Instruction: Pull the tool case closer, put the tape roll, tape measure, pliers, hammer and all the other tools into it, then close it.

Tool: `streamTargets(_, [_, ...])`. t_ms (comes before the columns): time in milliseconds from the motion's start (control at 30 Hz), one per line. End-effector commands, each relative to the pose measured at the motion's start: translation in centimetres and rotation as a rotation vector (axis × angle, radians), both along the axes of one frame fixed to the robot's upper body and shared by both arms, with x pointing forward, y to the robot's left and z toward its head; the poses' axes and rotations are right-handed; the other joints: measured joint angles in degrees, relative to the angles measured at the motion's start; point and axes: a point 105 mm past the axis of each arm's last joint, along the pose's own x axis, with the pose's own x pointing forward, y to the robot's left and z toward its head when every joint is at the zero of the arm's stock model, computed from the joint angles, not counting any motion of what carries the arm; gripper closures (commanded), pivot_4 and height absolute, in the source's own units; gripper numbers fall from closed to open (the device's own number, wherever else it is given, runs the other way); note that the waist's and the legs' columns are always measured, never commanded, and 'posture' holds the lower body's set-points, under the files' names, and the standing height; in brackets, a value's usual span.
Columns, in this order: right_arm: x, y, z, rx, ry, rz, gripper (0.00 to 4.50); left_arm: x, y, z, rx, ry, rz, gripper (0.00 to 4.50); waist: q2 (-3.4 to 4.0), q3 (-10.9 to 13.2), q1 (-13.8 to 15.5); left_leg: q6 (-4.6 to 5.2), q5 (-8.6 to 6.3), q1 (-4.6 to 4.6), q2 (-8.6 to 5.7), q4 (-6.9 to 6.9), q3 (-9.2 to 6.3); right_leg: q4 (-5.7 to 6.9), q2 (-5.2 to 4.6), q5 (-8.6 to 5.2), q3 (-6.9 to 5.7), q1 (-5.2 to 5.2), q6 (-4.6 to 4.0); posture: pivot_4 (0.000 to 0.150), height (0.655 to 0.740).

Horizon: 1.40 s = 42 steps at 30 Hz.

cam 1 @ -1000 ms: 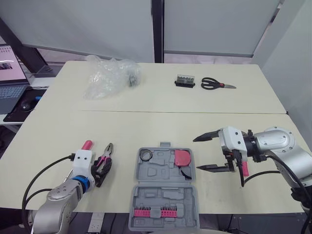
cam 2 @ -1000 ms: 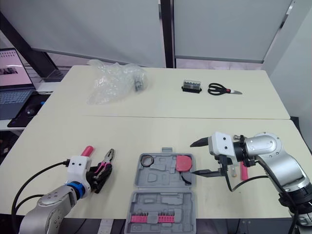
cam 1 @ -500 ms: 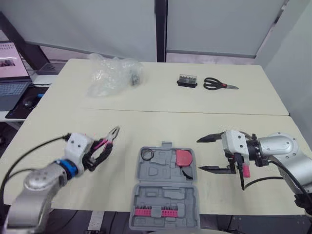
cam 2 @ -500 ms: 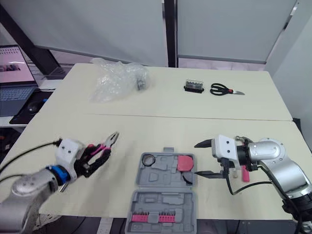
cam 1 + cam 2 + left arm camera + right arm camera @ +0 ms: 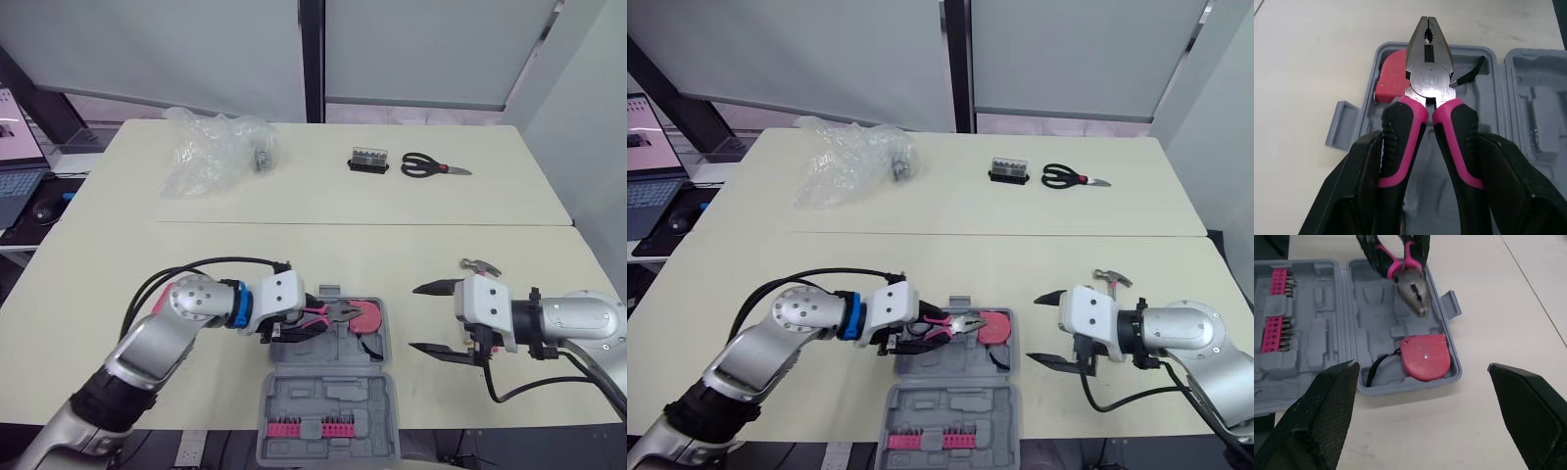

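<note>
Left gripper [image 5: 287,320] jaws pinched the pliers [image 5: 331,312] over the tool case [image 5: 333,397], needing a level lowering; right gripper [image 5: 429,318] jaws stood spread.

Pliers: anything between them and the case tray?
The tape roll and the tape measure's edge. The left gripper holds the pliers over the open case, and the tray under them holds the tape roll. The tape measure lies in its own pocket near the nose, partly under it.

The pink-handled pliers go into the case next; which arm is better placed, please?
Left: the left gripper holds the pink-handled steel pliers over the open grey plastic case; the right gripper hangs open beside it.
</note>
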Motion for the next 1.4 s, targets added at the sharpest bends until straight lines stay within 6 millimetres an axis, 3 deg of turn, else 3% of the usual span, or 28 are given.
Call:
streamTargets(33, [0.1, 2.5, -0.2, 0.005, -0.015, 0.019, 0.00, 0.0, -0.9, 0.3, 0.024, -0.025, -0.047, 1.97, 0.00, 0.00, 0.00, 0.00, 0.00, 0.00, 0.01, 0.01, -0.02, 0.01, 0.01, 0.00, -0.01, 0.00, 0.00, 0.150, 0.7400])
streamTargets(300, [1.3, 6.5, -2.2, -0.034, 0.010, 0.054, 0.00, -0.1, -1.5, 0.3, 0.042, -0.025, -0.072, 1.97, 0.00, 0.00, 0.20, 0.00, 0.00, -0.14, 0.00, 0.05, -0.07, 0.03, 0.01, 0.00, -0.04, -0.12, 0.00, 0.150, 0.7400])
streamTargets(733, [1.9, 7.9, -4.3, -0.050, 0.050, 0.079, 0.00, -0.2, -1.6, 0.4, 0.044, -0.024, -0.072, 1.97, 0.00, 0.00, 0.24, 0.01, 0.01, -0.13, -0.01, 0.13, -0.10, 0.24, 0.01, 0.00, -0.06, -0.18, 0.00, 0.150, 0.7400])
streamTargets(833, [2.1, 7.9, -4.7, -0.054, 0.047, 0.073, 0.64, -0.2, -1.6, 0.5, 0.042, -0.026, -0.073, 1.97, 0.01, 0.00, 0.25, 0.01, 0.01, -0.13, -0.01, 0.22, -0.11, 0.36, 0.01, 0.00, -0.06, -0.19, 0.00, 0.150, 0.7400])
streamTargets(967, [2.3, 7.8, -4.9, -0.062, 0.041, 0.064, 2.05, -0.2, -1.7, 0.6, 0.038, -0.031, -0.072, 1.97, 0.01, 0.00, 0.22, 0.02, 0.00, -0.14, -0.01, 0.47, -0.11, 0.55, 0.01, -0.01, -0.05, -0.19, 0.00, 0.150, 0.7400])
streamTargets(1100, [2.5, 7.7, -5.1, -0.064, 0.033, 0.057, 3.00, -0.2, -1.9, 0.7, 0.025, -0.028, -0.069, 1.97, 0.01, 0.00, 0.21, 0.02, 0.00, -0.14, -0.01, 0.63, -0.12, 0.71, 0.02, -0.01, -0.04, -0.19, 0.01, 0.150, 0.7400])
streamTargets(1167, [2.5, 7.7, -5.0, -0.057, 0.029, 0.056, 3.21, -0.2, -1.9, 0.6, 0.025, -0.026, -0.068, 1.97, 0.01, 0.00, 0.20, 0.02, 0.00, -0.15, -0.01, 0.64, -0.13, 0.74, 0.04, -0.01, -0.04, -0.20, 0.01, 0.150, 0.7400])
streamTargets(1400, [2.5, 7.7, -4.6, -0.041, 0.014, 0.063, 3.21, -1.0, -2.2, 0.6, -0.020, 0.021, -0.087, 1.97, 0.01, 0.01, 0.21, 0.03, 0.00, -0.15, 0.00, 0.64, -0.12, 0.74, 0.04, -0.01, -0.03, -0.21, 0.01, 0.150, 0.7400])
